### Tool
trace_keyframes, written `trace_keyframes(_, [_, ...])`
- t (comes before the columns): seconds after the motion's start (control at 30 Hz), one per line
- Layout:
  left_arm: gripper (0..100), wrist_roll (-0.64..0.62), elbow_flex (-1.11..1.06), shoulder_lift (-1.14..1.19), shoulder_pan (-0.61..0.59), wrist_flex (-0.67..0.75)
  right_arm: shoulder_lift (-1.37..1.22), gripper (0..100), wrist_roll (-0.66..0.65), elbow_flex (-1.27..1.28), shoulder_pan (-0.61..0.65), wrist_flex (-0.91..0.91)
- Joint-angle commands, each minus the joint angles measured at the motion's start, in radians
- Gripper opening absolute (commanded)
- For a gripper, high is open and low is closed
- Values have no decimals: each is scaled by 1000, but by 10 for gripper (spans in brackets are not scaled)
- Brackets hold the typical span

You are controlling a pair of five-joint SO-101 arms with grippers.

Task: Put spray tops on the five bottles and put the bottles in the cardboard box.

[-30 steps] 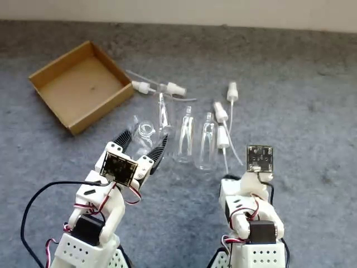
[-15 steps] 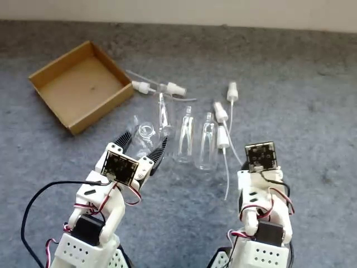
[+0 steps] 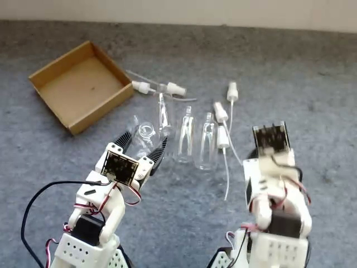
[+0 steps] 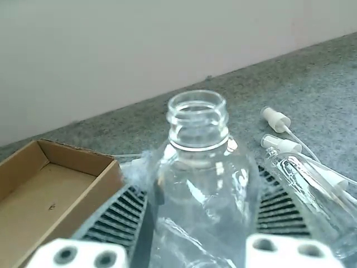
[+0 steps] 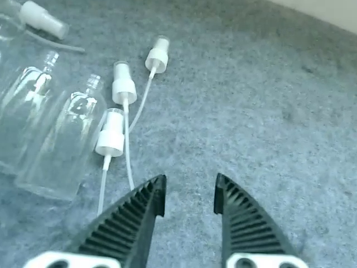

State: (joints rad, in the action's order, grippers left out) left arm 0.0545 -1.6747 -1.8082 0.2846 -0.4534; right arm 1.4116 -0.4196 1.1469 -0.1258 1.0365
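Observation:
A clear open-necked bottle (image 4: 201,167) sits upright between the fingers of my left gripper (image 3: 144,146), which is shut on it; its mouth (image 3: 145,132) faces up. Other clear bottles (image 3: 185,134) lie in a row on the grey carpet just beyond. White spray tops with long tubes lie around them: two by the box (image 3: 144,86) and three to the right (image 3: 221,113). My right gripper (image 5: 189,187) hovers open over bare carpet, near the closest spray top (image 5: 110,133) and a lying bottle (image 5: 67,137). The cardboard box (image 3: 101,108) stands empty at the far left.
Grey carpet stretches bare to the right of the spray tops. A pale wall runs along the far edge. A black cable (image 3: 33,206) loops beside the left arm's base. The box wall (image 4: 72,162) lies close beyond the held bottle.
The right arm has risen and moved forward and to the right, away from the spray tops. The left arm and its bottle have stayed put.

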Motion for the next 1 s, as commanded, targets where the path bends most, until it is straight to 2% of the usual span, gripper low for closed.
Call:
trace_keyframes(0.0, [66, -11, -19, -19, 8, 0, -387, 148, -5, -220, 108, 1])
trace_keyframes(0.23, [66, -11, -19, -19, 7, -2, -834, 148, 8, -478, 199, 1])
trace_keyframes(0.4, [66, -11, -19, -18, 7, -2, -1116, 148, 186, -662, 199, 1])
trace_keyframes(0.57, [66, -11, -19, -16, 7, -3, -1346, 148, 256, -806, 199, 7])
trace_keyframes(0.8, [66, -11, -19, -16, 7, -3, -1517, 148, 307, -928, 202, 8])
trace_keyframes(0.97, [66, -11, -19, -16, 7, -3, -1521, 148, 307, -943, 272, 65])
